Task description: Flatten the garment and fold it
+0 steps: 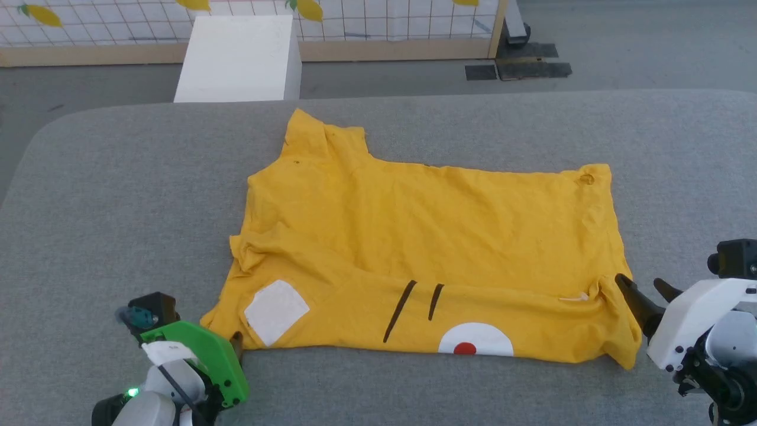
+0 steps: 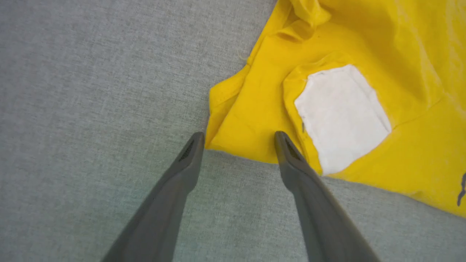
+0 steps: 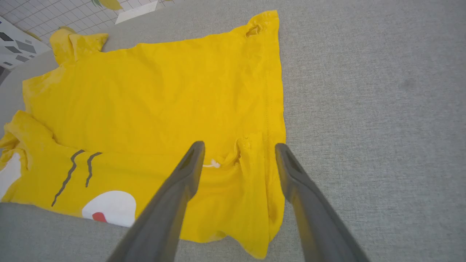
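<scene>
Head view: the garment (image 1: 426, 236) is lying spread on the grey bench (image 1: 118, 207), plain back upward. A strip along its near edge is lying turned over, showing the white patch (image 1: 276, 312), black stripes (image 1: 414, 305) and red dot (image 1: 465, 348). The left gripper (image 1: 235, 343) is sitting at the garment's near left corner and the right gripper (image 1: 644, 293) at its near right corner. Both are released and grasping nothing.

Left wrist view: the fingers (image 2: 291, 160) are standing spread. One tip is lying at the garment's corner point and the other is overlapping its hem beside the white patch. No cloth is being pinched between them.

Right wrist view: the fingers (image 3: 182, 182) are standing spread over the garment's rumpled near right corner, again pinching nothing.

Judgement: the first lengthwise fold appears laid and let go. The far sleeve (image 1: 322, 139) is sticking out beyond the garment's far edge, and cloth is bunching at its left side. The next move is likely calling for a fresh pinch at both near corners.
</scene>
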Available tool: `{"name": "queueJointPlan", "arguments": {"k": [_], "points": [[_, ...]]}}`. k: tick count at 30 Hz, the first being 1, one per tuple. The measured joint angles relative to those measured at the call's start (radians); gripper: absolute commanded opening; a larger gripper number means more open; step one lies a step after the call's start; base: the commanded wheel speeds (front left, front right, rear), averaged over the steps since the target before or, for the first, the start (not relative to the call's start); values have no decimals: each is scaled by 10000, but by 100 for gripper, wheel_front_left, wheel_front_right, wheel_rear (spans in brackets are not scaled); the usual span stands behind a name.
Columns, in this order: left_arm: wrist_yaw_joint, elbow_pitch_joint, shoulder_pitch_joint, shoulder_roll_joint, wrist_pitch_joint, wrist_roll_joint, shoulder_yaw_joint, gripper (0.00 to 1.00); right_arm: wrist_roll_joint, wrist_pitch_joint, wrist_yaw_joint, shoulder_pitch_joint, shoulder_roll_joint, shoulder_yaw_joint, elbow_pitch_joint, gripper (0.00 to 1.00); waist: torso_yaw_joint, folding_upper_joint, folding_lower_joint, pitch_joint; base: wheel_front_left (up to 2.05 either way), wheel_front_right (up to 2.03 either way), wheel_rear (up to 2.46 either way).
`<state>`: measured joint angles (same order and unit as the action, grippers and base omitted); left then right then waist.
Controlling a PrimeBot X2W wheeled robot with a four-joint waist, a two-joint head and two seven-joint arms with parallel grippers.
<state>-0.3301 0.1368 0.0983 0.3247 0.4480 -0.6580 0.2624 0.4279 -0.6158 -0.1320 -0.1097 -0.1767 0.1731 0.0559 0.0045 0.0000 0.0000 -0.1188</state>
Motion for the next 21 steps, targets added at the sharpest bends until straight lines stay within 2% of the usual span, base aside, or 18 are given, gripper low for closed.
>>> {"name": "queueJointPlan", "arguments": {"k": [6,7,8,14,21], "points": [[-50,359,37,13,529,-165,79,98,-17,-35,0,15,121,-100,-140,100,-247,0,-1,-160,0,0,0],[-42,399,35,-13,485,-219,40,17,-17,-56,0,24,123,-111,-167,100,-299,0,0,-168,0,0,0],[-15,441,27,-15,412,-230,27,0,-19,-88,0,39,117,-109,-188,100,-335,0,-1,-171,0,0,0],[242,479,-187,-336,-566,-713,-454,0,-272,-203,0,380,-15,-136,-408,100,-395,0,-1,-112,0,0,0],[282,-637,-831,-516,-1793,-725,-888,0,-1661,-995,0,827,33,-201,-696,100,-242,0,0,-174,0,0,0]]}}
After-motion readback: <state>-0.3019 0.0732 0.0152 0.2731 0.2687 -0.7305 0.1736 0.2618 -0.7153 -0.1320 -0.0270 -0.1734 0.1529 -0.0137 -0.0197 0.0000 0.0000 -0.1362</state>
